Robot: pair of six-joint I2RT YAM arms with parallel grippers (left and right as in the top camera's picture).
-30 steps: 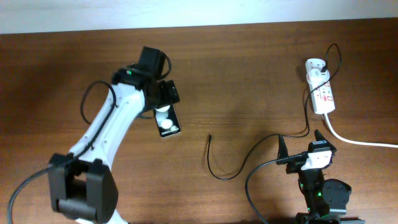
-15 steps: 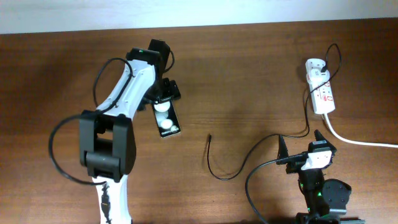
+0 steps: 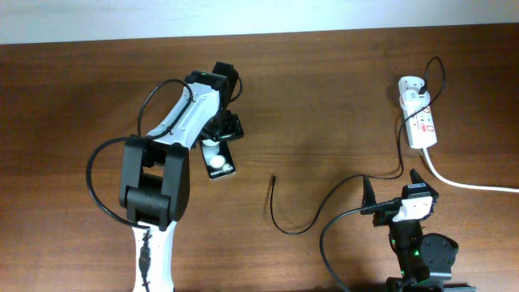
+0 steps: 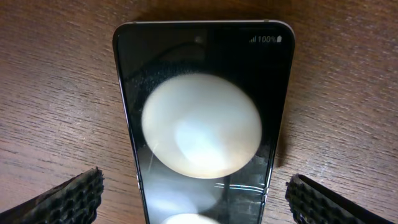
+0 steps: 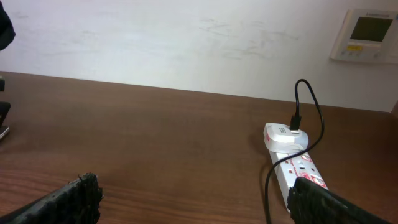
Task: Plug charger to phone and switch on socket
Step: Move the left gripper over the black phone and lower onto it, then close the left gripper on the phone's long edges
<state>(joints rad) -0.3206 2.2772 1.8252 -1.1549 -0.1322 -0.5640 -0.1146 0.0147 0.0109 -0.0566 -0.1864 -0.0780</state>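
The phone [image 3: 219,165] lies flat on the brown table, a black slab with white round patches. My left gripper [image 3: 220,136] hangs over its far end, open. In the left wrist view the phone [image 4: 202,124] fills the middle and the two fingers of the left gripper [image 4: 199,196] stand apart on either side of it, not touching. The charger cable [image 3: 280,219] lies loose, its plug tip [image 3: 273,178] right of the phone, and ends in a white adapter [image 3: 411,86] plugged into the socket [image 3: 423,126]. My right gripper [image 3: 392,186] is open and empty, near the front edge.
The socket's thick white cord [image 3: 470,185] runs off to the right. In the right wrist view the socket [image 5: 298,171], adapter [image 5: 283,135] and a wall thermostat [image 5: 369,34] show ahead of the open right gripper [image 5: 202,205].
My left arm has swung to the right and its gripper now sits over the phone's far end. The phone, cable and right arm have not moved.
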